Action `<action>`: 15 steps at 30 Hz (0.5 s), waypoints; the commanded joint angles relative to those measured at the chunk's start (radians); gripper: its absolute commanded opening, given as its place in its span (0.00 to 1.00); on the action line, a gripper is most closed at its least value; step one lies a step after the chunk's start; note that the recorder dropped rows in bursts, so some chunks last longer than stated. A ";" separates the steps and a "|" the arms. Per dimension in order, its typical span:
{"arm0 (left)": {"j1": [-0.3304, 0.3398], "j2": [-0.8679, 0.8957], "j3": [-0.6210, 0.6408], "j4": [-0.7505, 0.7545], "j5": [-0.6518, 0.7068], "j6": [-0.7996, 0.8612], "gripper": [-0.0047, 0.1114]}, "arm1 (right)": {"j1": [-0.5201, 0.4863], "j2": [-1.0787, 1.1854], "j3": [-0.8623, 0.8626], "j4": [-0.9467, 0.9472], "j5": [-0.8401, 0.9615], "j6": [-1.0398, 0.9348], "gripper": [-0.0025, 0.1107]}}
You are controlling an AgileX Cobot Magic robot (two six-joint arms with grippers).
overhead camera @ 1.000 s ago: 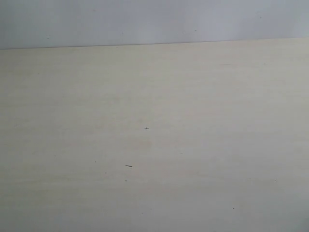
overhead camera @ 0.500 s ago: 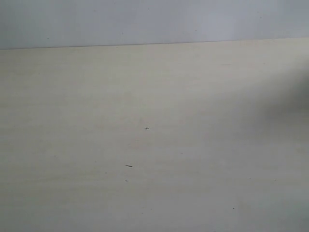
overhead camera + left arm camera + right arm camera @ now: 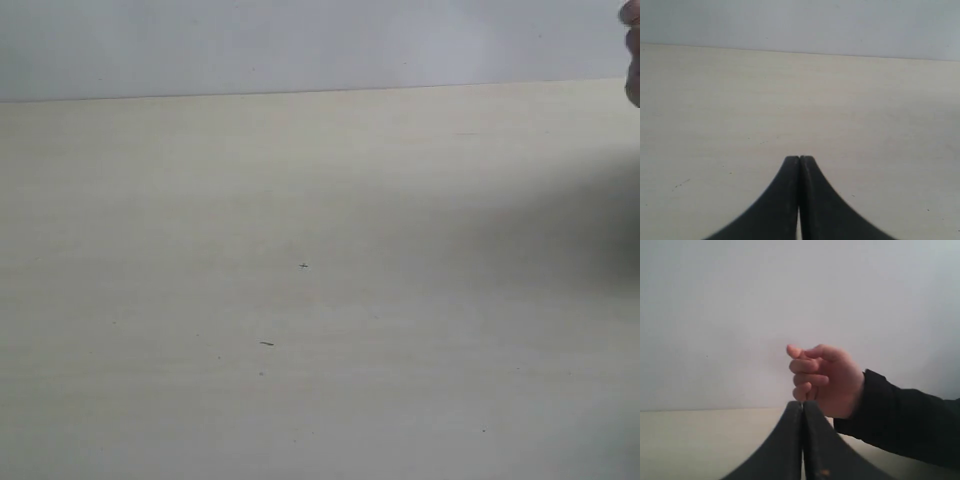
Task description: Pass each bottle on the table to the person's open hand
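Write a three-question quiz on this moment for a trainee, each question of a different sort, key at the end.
1. True or false: a bottle stands on the table in the exterior view.
2. Choose one. In the right wrist view the person's hand is: A) flat with the palm up; B) curled, with the fingers folded in; C) in a white glove.
3. Fill in the missing word: the jaws of the left gripper and of the right gripper are both ____.

Key: 1 false; 2 B; 3 shut.
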 commanded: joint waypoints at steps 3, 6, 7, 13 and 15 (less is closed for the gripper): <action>0.002 -0.006 0.004 0.003 -0.011 0.003 0.05 | -0.007 -0.005 0.072 -0.070 0.013 0.074 0.02; 0.002 -0.006 0.004 0.003 -0.011 0.003 0.05 | -0.007 -0.005 0.121 -0.072 0.015 0.072 0.02; 0.002 -0.006 0.004 0.003 -0.011 0.003 0.05 | -0.007 -0.005 0.121 -0.072 0.017 0.072 0.02; 0.002 -0.006 0.004 0.003 -0.011 0.003 0.05 | -0.007 -0.005 0.121 -0.068 0.149 0.081 0.02; 0.002 -0.006 0.004 0.003 -0.011 0.003 0.05 | -0.007 -0.005 0.121 -0.068 0.149 0.081 0.02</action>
